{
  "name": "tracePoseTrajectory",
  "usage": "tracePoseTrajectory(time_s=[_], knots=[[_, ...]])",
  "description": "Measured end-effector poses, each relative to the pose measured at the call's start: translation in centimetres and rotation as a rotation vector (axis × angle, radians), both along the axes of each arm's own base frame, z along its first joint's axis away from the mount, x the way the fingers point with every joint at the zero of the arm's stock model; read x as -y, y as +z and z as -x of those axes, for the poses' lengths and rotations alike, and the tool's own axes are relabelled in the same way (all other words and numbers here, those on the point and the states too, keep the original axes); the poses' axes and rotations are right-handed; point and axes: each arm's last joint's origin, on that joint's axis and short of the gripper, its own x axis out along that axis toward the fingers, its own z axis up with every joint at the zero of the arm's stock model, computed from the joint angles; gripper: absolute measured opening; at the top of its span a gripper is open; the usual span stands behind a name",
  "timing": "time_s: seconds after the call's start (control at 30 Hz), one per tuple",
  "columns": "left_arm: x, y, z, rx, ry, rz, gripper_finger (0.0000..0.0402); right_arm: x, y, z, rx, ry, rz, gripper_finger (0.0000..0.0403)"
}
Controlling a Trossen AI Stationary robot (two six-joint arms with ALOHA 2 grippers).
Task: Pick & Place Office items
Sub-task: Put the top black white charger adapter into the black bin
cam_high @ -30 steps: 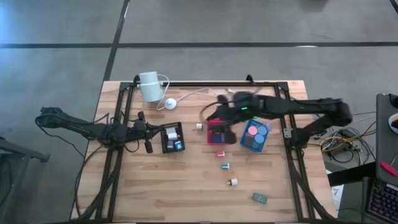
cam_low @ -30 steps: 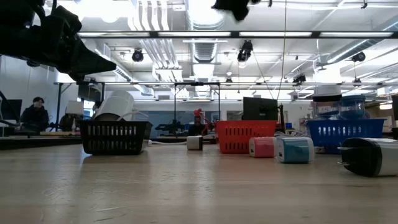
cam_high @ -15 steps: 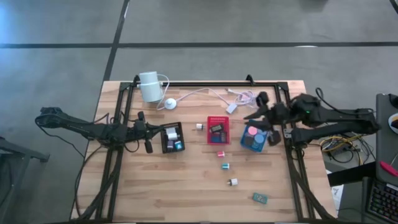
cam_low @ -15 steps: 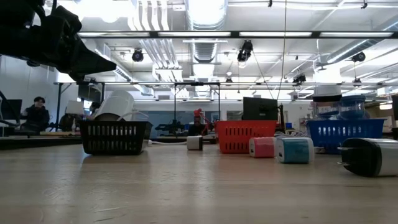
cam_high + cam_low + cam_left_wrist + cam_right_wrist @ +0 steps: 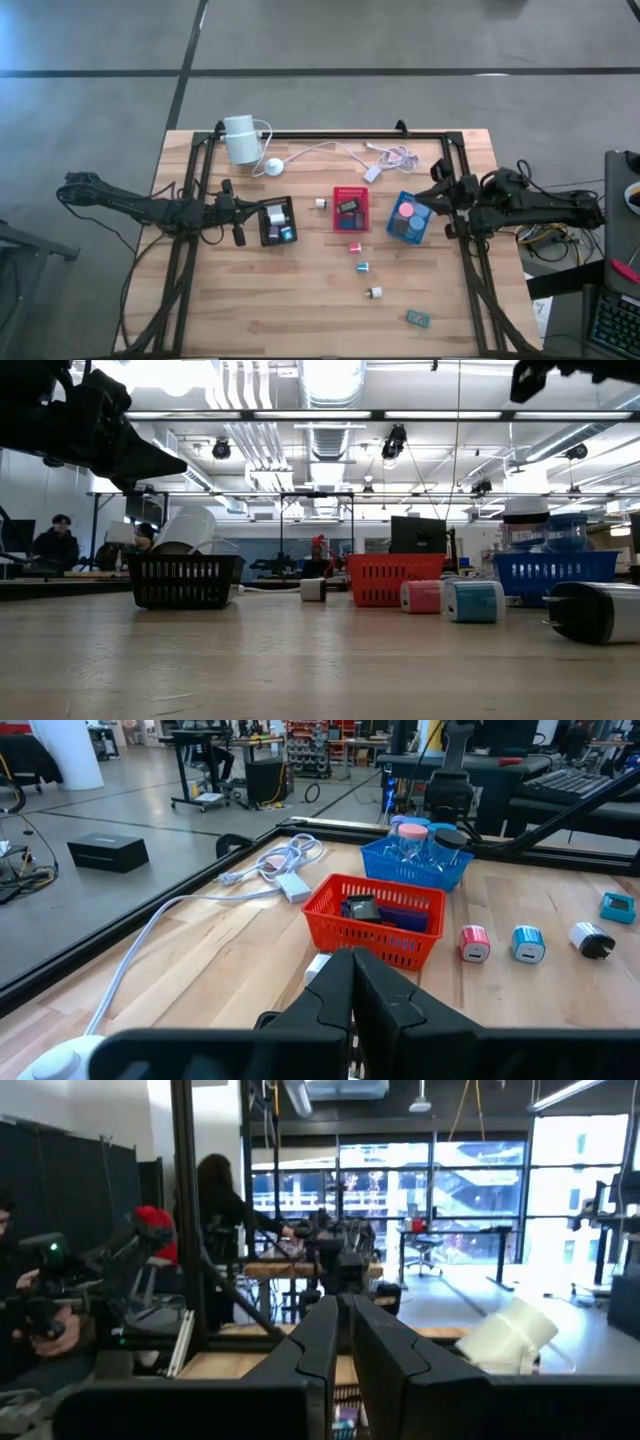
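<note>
Loose office items lie on the wood: a white block [image 5: 320,203], a pink one [image 5: 355,246], a blue one [image 5: 363,266], a white one [image 5: 374,293] and a teal piece [image 5: 418,318]. More items sit in the black tray [image 5: 277,222], the red tray [image 5: 350,208] and the blue tray [image 5: 410,218]. My left gripper [image 5: 238,215] is shut and holds nothing, just left of the black tray. My right gripper [image 5: 432,192] is drawn back to the table's right side, just beyond the blue tray. It is about level, shut and holds nothing [image 5: 343,1305].
A white cylinder device [image 5: 240,138] lies at the far left with its white cable [image 5: 330,150] running along the far side to an adapter [image 5: 372,172]. A black metal frame [image 5: 465,250] borders the table. The near half of the table has bare wood.
My right gripper has pulled back from above the red tray toward the table's right edge. It has tipped up from a slant to about level, and its fingers have shut on nothing. The trays and loose items have not moved.
</note>
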Motion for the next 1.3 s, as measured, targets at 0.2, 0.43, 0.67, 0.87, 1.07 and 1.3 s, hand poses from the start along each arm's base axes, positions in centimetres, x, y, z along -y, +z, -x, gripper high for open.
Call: tracePoseTrajectory(time_s=[0.2, 0.43, 0.67, 0.87, 1.07, 1.3], knots=[[0.0, 0.0, 0.0, 0.0, 0.0, 0.0, 0.0014, 0.0, -3.3, 0.4, 0.01, 0.003, -0.018, 0.0028], [0.0, 0.0, 0.0, 0.004, 0.001, 0.008, 0.0014, 0.0, -6.1, 0.4, -0.005, 0.005, -0.004, 0.0028], [0.0, 0.5, -0.1, 0.049, 0.002, 0.03, 0.0005, 0.0, -7.8, 0.2, -0.045, 0.0, 0.019, 0.0028], [0.1, 2.0, -0.9, 0.007, 0.018, 0.077, 0.0003, 0.0, -9.3, 0.1, -0.062, 0.001, 0.018, 0.0028], [-0.1, 5.4, -3.5, -0.102, 0.068, 0.073, 0.0002, 0.0, -10.0, 0.1, -0.082, 0.0, 0.018, 0.0028], [-0.9, 9.3, -9.0, -0.359, 0.091, 0.02, 0.0004, 0.1, -10.2, 0.0, -0.098, -0.023, 0.014, 0.0028]])
